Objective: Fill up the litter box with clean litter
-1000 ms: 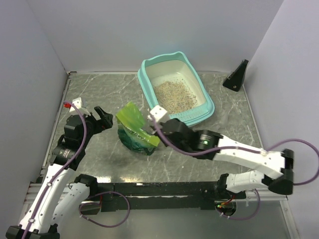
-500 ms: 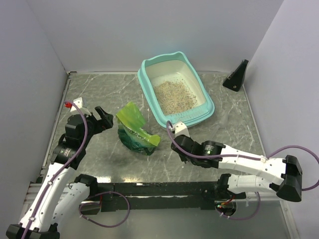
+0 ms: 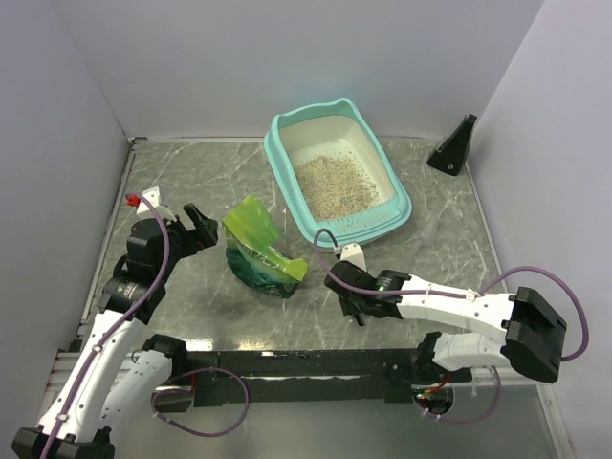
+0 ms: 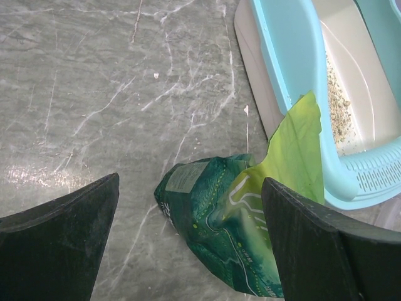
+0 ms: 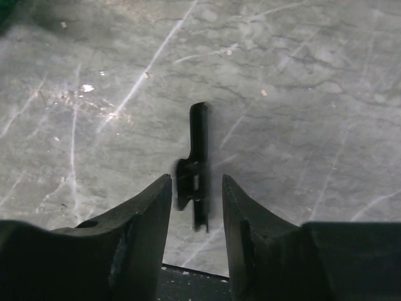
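Note:
The litter box (image 3: 275, 153), teal rim and cream pan, stands at the back centre with a patch of beige litter (image 3: 333, 185) in it. A crumpled green bag (image 3: 260, 256) lies on the table in front of its left corner. My left gripper (image 3: 198, 226) is open and empty, just left of the bag. In the left wrist view the gripper (image 4: 190, 182) frames the bag (image 4: 219, 219), with the box rim (image 4: 285, 69) and litter (image 4: 338, 106) at upper right. My right gripper (image 3: 356, 311) is low near the front edge. Its jaws (image 5: 196, 179) are narrowly open around a small black clip (image 5: 199, 132), not touching it.
A black triangular stand (image 3: 454, 145) sits at the back right corner. White walls close in the left, back and right sides. The table's front edge (image 5: 188, 276) lies just below the right gripper. Loose litter grains are scattered on the grey marble table (image 5: 88, 88).
My right gripper has drawn back from the green bag towards the table's front edge and turned downward. The bag, the litter box and my left arm have stayed in place.

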`<state>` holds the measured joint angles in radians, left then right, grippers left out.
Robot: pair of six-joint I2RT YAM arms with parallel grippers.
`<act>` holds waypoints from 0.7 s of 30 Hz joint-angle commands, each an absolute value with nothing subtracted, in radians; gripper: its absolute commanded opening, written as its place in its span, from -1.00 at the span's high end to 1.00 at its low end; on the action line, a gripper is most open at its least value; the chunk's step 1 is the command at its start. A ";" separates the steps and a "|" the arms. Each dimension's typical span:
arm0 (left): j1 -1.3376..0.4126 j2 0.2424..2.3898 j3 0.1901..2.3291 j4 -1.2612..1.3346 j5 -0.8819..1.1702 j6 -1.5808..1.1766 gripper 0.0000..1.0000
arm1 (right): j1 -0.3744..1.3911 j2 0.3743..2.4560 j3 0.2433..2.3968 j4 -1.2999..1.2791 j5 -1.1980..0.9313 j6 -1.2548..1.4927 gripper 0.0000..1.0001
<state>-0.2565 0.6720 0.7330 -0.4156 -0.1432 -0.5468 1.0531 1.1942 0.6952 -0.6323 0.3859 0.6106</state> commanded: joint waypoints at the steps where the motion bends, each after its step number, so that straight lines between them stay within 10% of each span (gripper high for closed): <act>1: -0.252 0.673 0.730 -0.388 -0.127 -0.557 -0.99 | 1.048 1.209 0.698 -0.586 0.376 0.640 0.00; 21: -0.252 0.660 0.719 -0.379 -0.087 -0.548 -0.99 | 0.871 1.196 1.115 -0.443 0.178 0.284 -0.36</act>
<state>-0.2565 0.6758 0.7235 -0.4152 -0.1192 -0.5461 0.9302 1.1858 0.9844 -0.5438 0.3065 0.4274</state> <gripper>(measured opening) 0.993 0.673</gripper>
